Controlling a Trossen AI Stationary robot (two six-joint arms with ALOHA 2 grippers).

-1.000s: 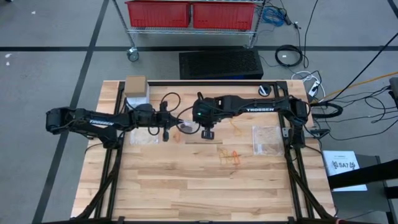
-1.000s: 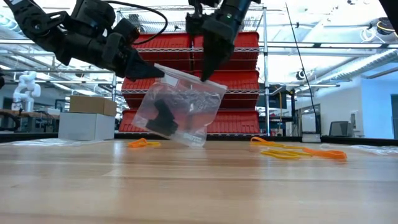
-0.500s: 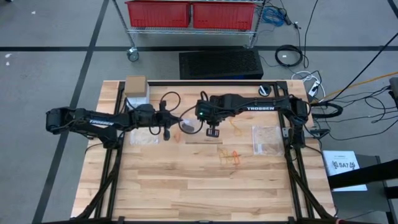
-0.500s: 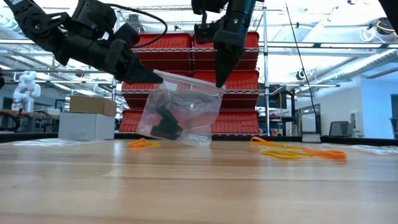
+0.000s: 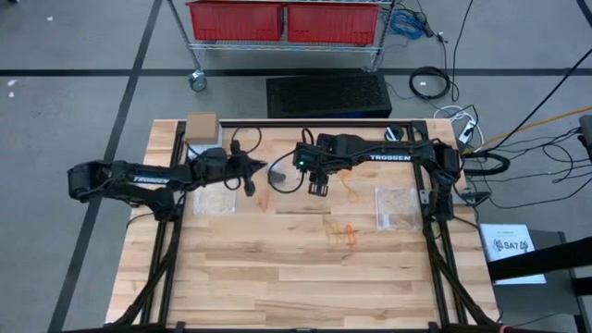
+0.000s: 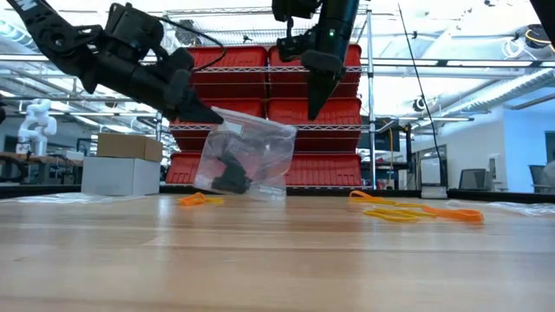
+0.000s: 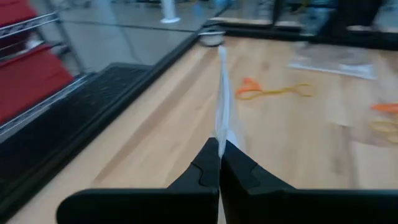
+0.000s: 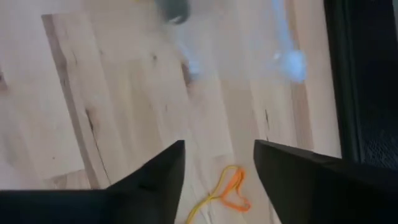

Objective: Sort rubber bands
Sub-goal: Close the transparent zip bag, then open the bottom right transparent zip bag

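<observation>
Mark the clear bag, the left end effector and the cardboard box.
clear bag [image 6: 247,156], low view, on its front face.
left end effector [image 6: 208,115], low view, at its tips pinching the bag's corner.
cardboard box [image 6: 128,146], low view, on its side.

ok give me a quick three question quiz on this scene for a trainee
1. True or false: the left gripper is shut on the clear plastic bag.
2. The right gripper is: A) shut on the bag, B) open above the bag, C) resting on the table.
3. Fill in: the loose bands on the wooden table right of the bag are pale yellow and ____.

Key: 1 true. 2 B. 3 orange.
</observation>
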